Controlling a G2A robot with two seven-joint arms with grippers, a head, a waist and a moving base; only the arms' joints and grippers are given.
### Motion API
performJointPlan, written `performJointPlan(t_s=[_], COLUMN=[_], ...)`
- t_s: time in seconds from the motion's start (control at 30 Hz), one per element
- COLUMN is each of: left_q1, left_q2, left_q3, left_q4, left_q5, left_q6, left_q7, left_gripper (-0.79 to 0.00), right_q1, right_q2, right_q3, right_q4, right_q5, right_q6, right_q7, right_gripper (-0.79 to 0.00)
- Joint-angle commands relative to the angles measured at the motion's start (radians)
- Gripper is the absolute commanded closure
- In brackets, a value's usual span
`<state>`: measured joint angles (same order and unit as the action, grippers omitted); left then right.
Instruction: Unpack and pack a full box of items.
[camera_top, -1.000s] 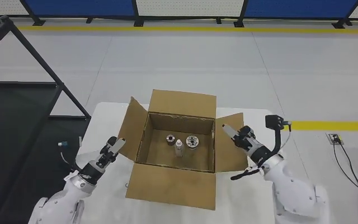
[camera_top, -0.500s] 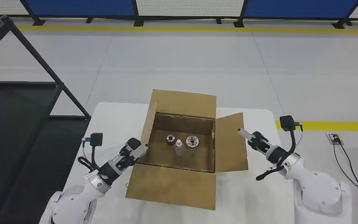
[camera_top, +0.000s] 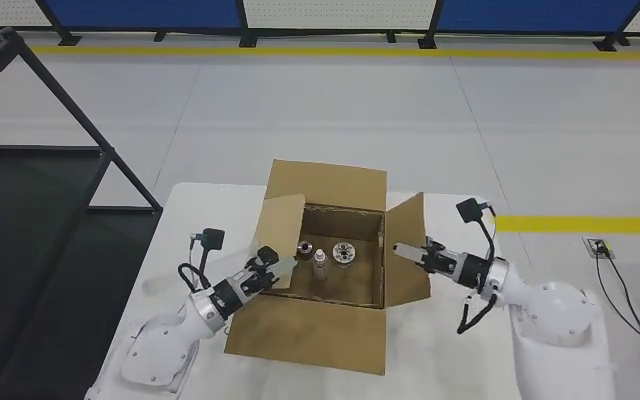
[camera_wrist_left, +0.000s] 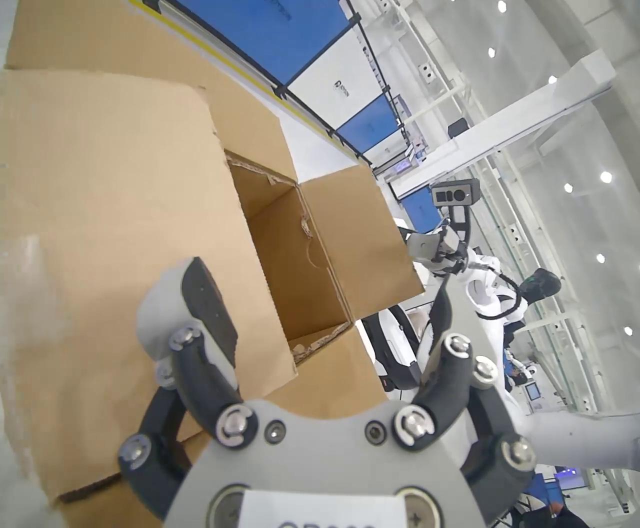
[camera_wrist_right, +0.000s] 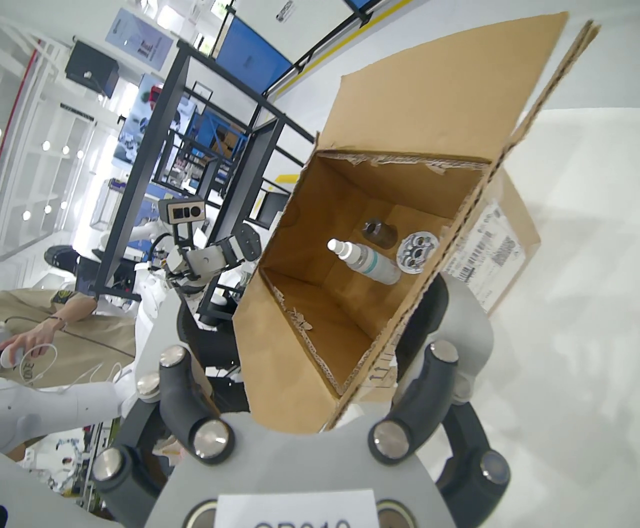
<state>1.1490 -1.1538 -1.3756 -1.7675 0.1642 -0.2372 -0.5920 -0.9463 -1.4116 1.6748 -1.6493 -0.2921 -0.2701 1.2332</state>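
A brown cardboard box (camera_top: 305, 335) stands open on the white table. On its floor lie a small white spray bottle (camera_top: 320, 263), a dark metal cylinder (camera_top: 304, 248) and a round silver disc with holes (camera_top: 343, 251). The same bottle (camera_wrist_right: 370, 262), cylinder (camera_wrist_right: 379, 233) and disc (camera_wrist_right: 416, 251) lie deep inside the box in the right wrist view. My left gripper (camera_top: 272, 262) is open against the left side flap (camera_top: 280, 230), which leans inward. My right gripper (camera_top: 400, 250) is open and straddles the edge of the right side flap (camera_wrist_right: 400, 320), which is partly raised and leans outward.
The back flap (camera_top: 327, 185) stands up and the front flap (camera_top: 300, 345) hangs down outside. White table surface (camera_top: 450, 345) lies bare to the right of the box and along the left edge. A black metal frame (camera_top: 90, 165) stands off the table's left.
The left gripper moved right and pushed the left flap from splayed out to leaning inward. The right gripper came back to the box and lifted the right flap a little.
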Motion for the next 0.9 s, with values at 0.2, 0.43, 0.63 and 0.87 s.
performJointPlan(t_s=[0.2, 0.43, 0.63, 0.87], left_q1=[-0.035, -0.045, -0.046, -0.048], left_q2=[-0.004, -0.005, -0.005, -0.005], left_q3=[0.046, 0.062, 0.069, 0.079], left_q4=[0.033, 0.054, 0.071, 0.085], left_q5=[0.011, 0.014, 0.018, 0.02], left_q6=[0.017, 0.022, 0.024, 0.023], left_q7=[-0.004, -0.004, -0.002, 0.001], left_gripper=[-0.785, -0.785, -0.785, -0.785], right_q1=[0.094, 0.179, 0.227, 0.256], right_q2=[0.01, 0.011, 0.013, 0.019], right_q3=[-0.126, -0.235, -0.3, -0.345], right_q4=[0.109, 0.237, 0.319, 0.375], right_q5=[0.072, 0.075, 0.06, 0.054], right_q6=[-0.045, -0.063, -0.062, -0.069], right_q7=[0.048, 0.022, -0.006, -0.034], right_gripper=[-0.785, -0.785, -0.785, -0.785])
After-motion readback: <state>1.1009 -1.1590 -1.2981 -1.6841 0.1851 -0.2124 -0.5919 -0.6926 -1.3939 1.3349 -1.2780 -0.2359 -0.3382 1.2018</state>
